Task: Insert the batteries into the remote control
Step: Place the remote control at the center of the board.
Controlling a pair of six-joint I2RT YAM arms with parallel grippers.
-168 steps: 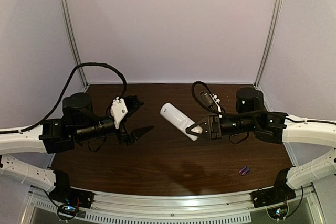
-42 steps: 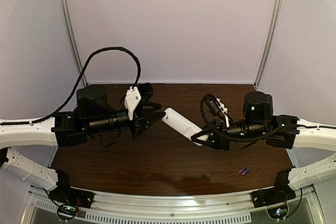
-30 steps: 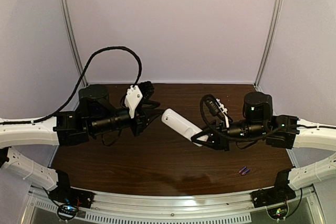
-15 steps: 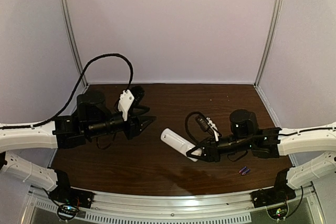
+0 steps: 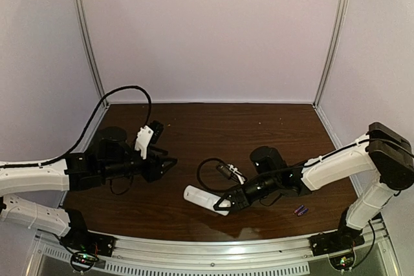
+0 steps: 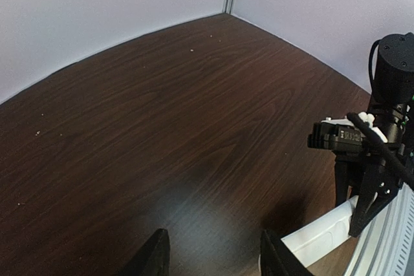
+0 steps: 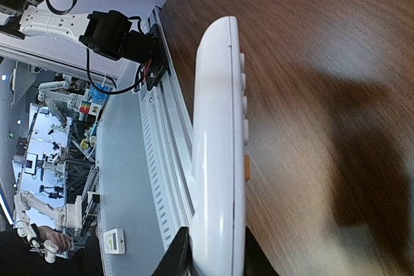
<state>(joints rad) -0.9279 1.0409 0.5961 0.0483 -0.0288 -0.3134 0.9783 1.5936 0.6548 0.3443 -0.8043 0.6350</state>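
Here, the right claw [image 5: 228, 202] is gripping the white remote control [image 5: 200, 198] by one end, the bar projecting ahead of its fingers, close to the desk [image 5: 259, 127]. The left claw [image 5: 165, 165] is hanging open and empty. The batteries [image 5: 300, 210] are lying on the desk well to the right of the right claw.

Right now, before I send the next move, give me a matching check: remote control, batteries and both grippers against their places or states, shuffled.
1. remote control
2. batteries
3. left gripper
4. right gripper

A. open, empty
B. lying on the table near its front right corner
C. shut on the remote control
D. gripped at one end

Pairs: 1-D, 2-B, 3-A, 4-C
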